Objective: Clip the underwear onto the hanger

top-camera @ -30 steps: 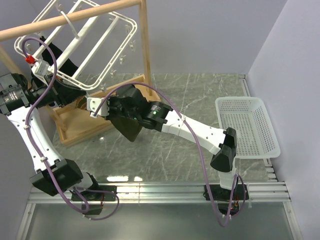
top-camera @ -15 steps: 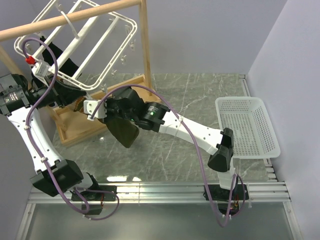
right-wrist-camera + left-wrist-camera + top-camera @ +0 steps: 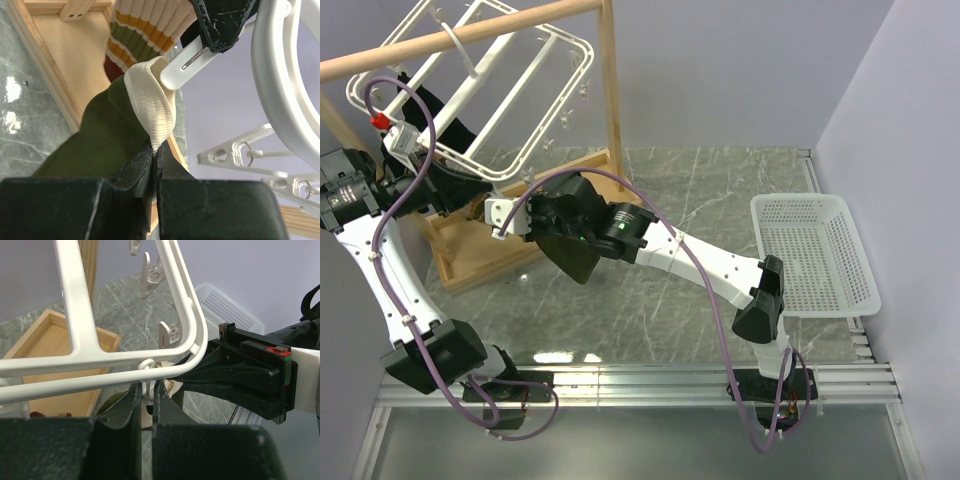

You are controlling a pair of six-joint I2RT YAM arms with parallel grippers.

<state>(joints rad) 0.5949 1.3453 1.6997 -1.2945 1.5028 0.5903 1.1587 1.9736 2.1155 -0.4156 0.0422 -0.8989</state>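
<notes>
The underwear (image 3: 572, 256) is dark olive-green with a cream waistband (image 3: 150, 102). My right gripper (image 3: 155, 150) is shut on that waistband and holds it up to a white clip (image 3: 182, 65) of the hanger (image 3: 485, 85). The waistband's edge touches the clip's mouth. My left gripper (image 3: 146, 390) is shut on this same clip (image 3: 145, 412), under the corner of the white frame (image 3: 192, 322). In the top view the left gripper (image 3: 485, 200) and right gripper (image 3: 525, 215) meet below the frame's near corner, with the cloth hanging down from the right one.
The hanger hangs from a wooden rail stand (image 3: 610, 90) with a wooden base tray (image 3: 470, 255). A striped ribbed garment (image 3: 145, 25) hangs just behind the clip. More clips (image 3: 235, 150) dangle nearby. A white mesh basket (image 3: 815, 255) stands at the right.
My right arm has held the underwear almost still, near the hanger's near corner and the left gripper. The left arm has stayed put.
</notes>
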